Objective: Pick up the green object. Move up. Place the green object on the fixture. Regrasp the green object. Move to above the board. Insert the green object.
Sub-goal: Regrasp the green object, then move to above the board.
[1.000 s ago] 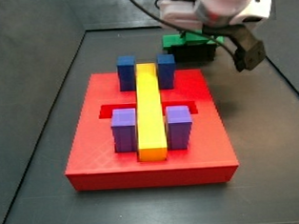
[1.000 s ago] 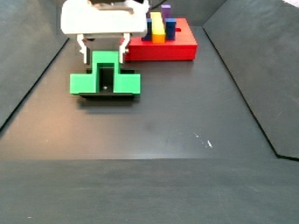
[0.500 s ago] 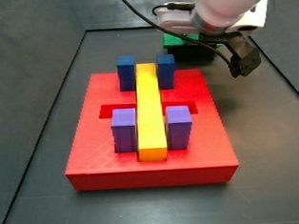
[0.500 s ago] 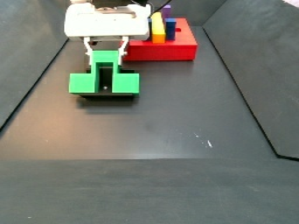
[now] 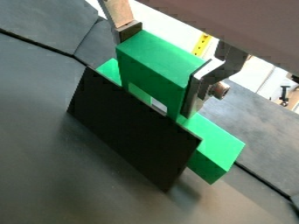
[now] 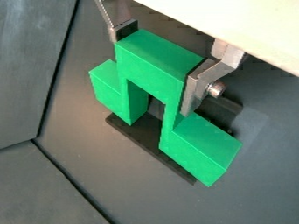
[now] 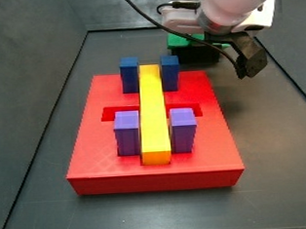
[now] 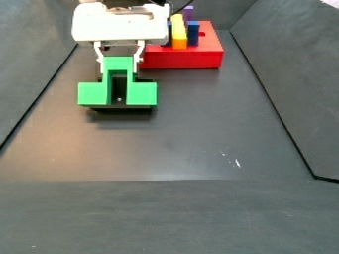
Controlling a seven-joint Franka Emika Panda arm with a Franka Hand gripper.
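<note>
Gripper [image 8: 119, 62] upper left in side view, fingers [image 6: 208, 81] pinching green object [image 8: 117, 88] central block. Object sits on fixture [image 5: 131, 140]. Board [image 7: 151, 136] mid-frame, apart.

The gripper [image 6: 163, 63] has its silver fingers [image 6: 208, 77] straddling the green object's [image 6: 158, 96] central block. That piece sits on the dark fixture [image 6: 149, 137].
</note>
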